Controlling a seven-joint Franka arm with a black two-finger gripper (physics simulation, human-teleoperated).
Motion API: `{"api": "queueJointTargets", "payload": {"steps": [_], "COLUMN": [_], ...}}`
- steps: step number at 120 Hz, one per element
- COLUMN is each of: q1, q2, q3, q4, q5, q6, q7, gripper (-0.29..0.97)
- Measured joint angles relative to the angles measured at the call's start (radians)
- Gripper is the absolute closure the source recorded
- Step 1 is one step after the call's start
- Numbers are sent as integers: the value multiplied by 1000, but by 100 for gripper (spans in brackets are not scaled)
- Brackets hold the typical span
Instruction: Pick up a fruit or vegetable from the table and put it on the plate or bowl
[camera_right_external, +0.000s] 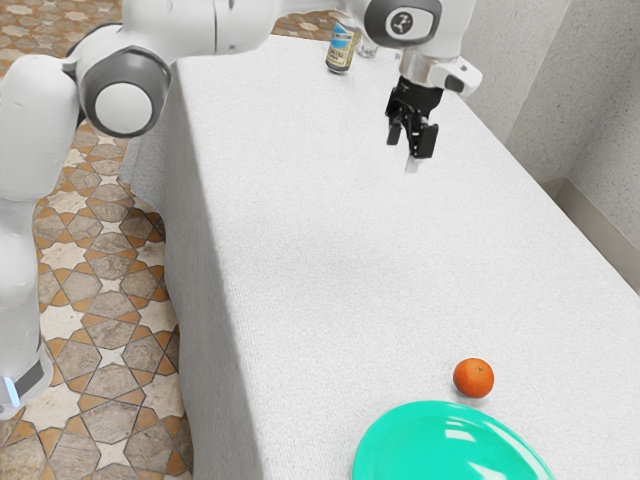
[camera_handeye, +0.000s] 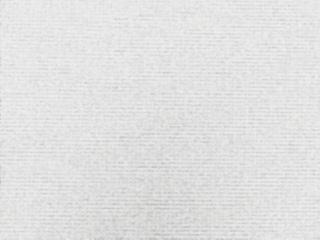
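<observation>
Orange sits on the white worktop right next to the rim of the teal plate. It's close enough that I can't tell if it's touching, but it's definitely on the worktop and not on the plate.

So the pick hasn't started, as far as I can judge. The end effector hangs above the far half of the worktop with its fingers pointing down, a bit apart, nothing between them. The wrist view backs that up, it's just bare worktop under the hand.

The bit that matters for the next move is that the orange is well apart from the end effector. In the exterior view it lies toward the bottom edge and a little to the exterior view's right, near the front end of the worktop. I'd guess that means a long reach across first, then a drop onto the fruit.

It's round, so there's no long axis to line up with and pretty much any finger angle should work. The only worry is that it could roll if one finger nudges it first.

A drinks can stands at the far end behind the arm, well out of the way. The hop to the plate afterwards should be short.
</observation>
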Motion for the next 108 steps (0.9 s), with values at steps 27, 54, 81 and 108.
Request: {"api": "queueJointTargets", "payload": {"steps": [27, 54, 81, 108], "q1": [3, -50, -156, -200], "q2": [2, 21, 22, 34], "q3": [0, -26, -138, -176], "q4": [7, 3, 7, 5], "q5": [-2, -54, -39, -15], "q6": [-26, -19, -10, -5], "q7": [7, 8, 28, 46], "gripper": [0, 0, 0, 0]}}
